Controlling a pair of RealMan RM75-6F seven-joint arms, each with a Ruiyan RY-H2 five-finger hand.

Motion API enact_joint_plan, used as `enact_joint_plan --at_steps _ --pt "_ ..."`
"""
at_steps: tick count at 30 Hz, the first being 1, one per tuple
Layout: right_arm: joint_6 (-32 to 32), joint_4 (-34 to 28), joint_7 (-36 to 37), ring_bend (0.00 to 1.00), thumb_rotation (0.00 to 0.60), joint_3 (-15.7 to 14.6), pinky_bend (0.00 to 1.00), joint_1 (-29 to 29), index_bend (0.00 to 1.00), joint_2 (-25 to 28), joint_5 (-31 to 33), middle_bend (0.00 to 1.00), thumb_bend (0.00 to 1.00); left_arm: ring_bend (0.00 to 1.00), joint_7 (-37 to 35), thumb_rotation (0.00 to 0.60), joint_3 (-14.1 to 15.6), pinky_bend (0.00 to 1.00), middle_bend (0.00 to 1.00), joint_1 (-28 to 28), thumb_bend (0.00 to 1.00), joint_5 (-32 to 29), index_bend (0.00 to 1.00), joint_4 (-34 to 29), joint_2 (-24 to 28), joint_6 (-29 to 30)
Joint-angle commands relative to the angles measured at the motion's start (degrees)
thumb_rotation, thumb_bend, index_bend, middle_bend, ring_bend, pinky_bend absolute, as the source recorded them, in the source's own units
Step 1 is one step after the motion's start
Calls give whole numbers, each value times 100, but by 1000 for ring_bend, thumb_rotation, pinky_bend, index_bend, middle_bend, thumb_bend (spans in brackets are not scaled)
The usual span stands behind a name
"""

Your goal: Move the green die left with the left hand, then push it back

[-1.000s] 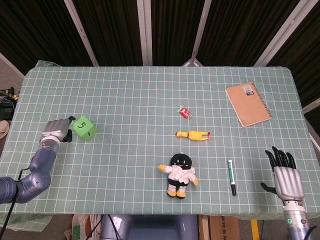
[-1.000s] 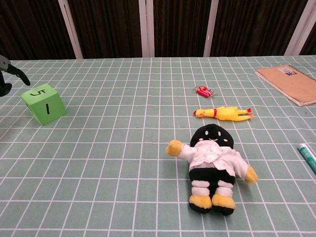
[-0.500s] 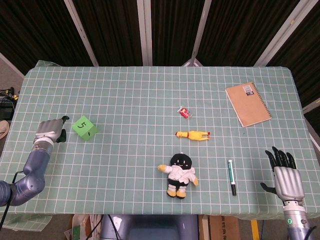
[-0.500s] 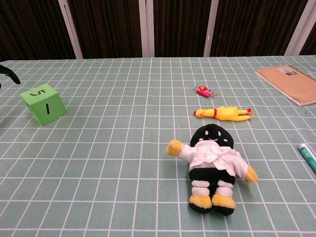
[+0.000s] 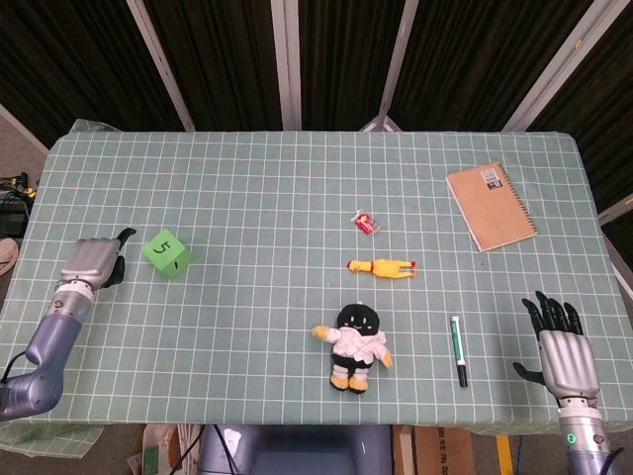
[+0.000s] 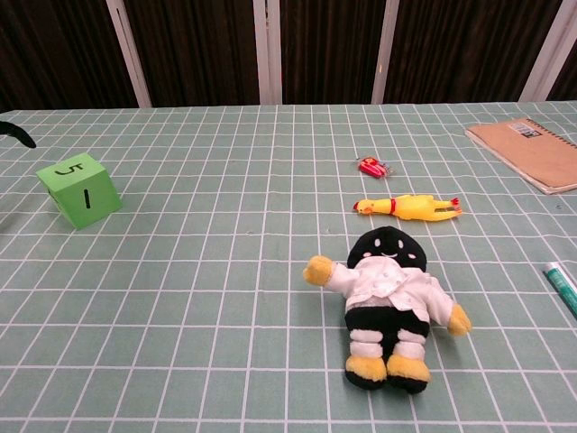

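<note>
1. A worktop [image 5: 297, 178] covered in a pale green cloth with a white grid stood in front of dark panelled walls crossed by pale slanting struts.

2. The green die [image 5: 166, 253] sat on the cloth toward the worktop's left side, well apart from everything else, with a black "5" on its top face and a "1" on the face toward the robot.

3. The left hand [image 5: 91, 261] hovered at the left edge of the worktop, near the die but clear of it, with a strip of bare cloth between them. Its fingers [image 5: 121, 237] looked loosely curled and held nothing; the chest view caught only a dark fingertip at the frame's left edge, so I could not tell how tight the curl was.

4. The relation that mattered: the die lay to the right of the left hand's fingers, on the side facing the middle of the worktop. Judged from that, a push back toward the centre would need the fingers to travel rightward into the die's left face.

5. The right hand [image 5: 566, 354] rested at the near right corner, fingers spread and empty, far from the die.

6. Elsewhere lay a plush doll [image 5: 356, 344], a yellow rubber chicken [image 5: 382, 266], a small red wrapper [image 5: 366, 223], a marker pen [image 5: 459, 349] and a brown notebook [image 5: 492, 206].
</note>
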Motion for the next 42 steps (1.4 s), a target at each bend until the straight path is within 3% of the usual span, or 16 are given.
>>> enact_joint_plan --at_steps 1,12,25,29,42 --pt "2 -8 -15 55 600 -1 25 1 124 -7 3 12 154 652 -703 600 199 732 782 645 929 1108 139 739 -343 341" --pt "-29 -12 -82 55 600 7 25 13 124 -42 76 12 154 651 -1282 600 53 732 778 1033 929 2005 139 1455 -658 391" --pt "11 -5 -89 55 600 32 25 5 124 -59 108 12 154 650 -2305 600 -352 732 776 1027 929 2178 110 1361 -639 -520" --pt "31 -11 -103 55 600 34 25 -1 124 -66 109 12 154 641 -2558 600 -440 732 769 1038 851 2306 102 1313 -580 -676" --pt "36 -27 -115 55 600 42 25 -2 124 -76 135 12 152 636 -2280 600 -536 732 763 1121 839 2323 102 1174 -467 -813"
